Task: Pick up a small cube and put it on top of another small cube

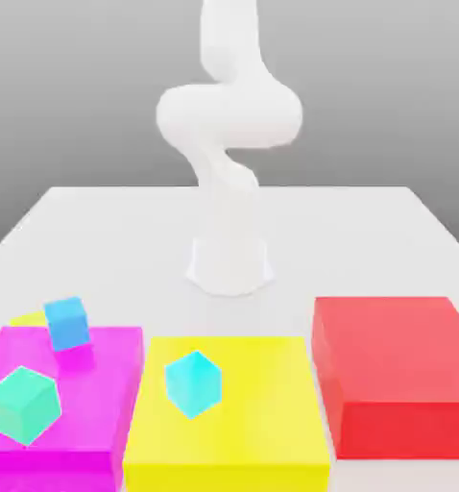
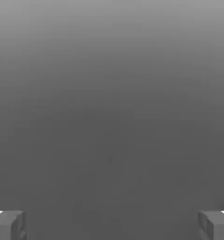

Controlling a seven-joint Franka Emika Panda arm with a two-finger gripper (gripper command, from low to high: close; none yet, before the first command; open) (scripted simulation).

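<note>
Three little cubes lie tilted on big flat blocks near the front of the exterior view. A blue cube (image 1: 67,322) sits at the far edge of the magenta block (image 1: 99,384), and a teal-green cube (image 1: 22,405) sits nearer the front of the same block. A cyan cube (image 1: 193,383) rests on the big yellow block (image 1: 262,404). Behind the magenta block's far corner peeks a small yellow sliver (image 1: 27,318), mostly hidden, possibly the small cube. My gripper (image 2: 112,226) is open: its grey fingers (image 2: 8,226) stand far apart with nothing between them, facing a plain grey backdrop.
A big red block (image 1: 397,370) lies at the exterior view's right, beside the yellow one. The white arm (image 1: 229,115) rises from its base (image 1: 229,264) at the middle of the white table (image 1: 368,231) and bends upward past the picture's top.
</note>
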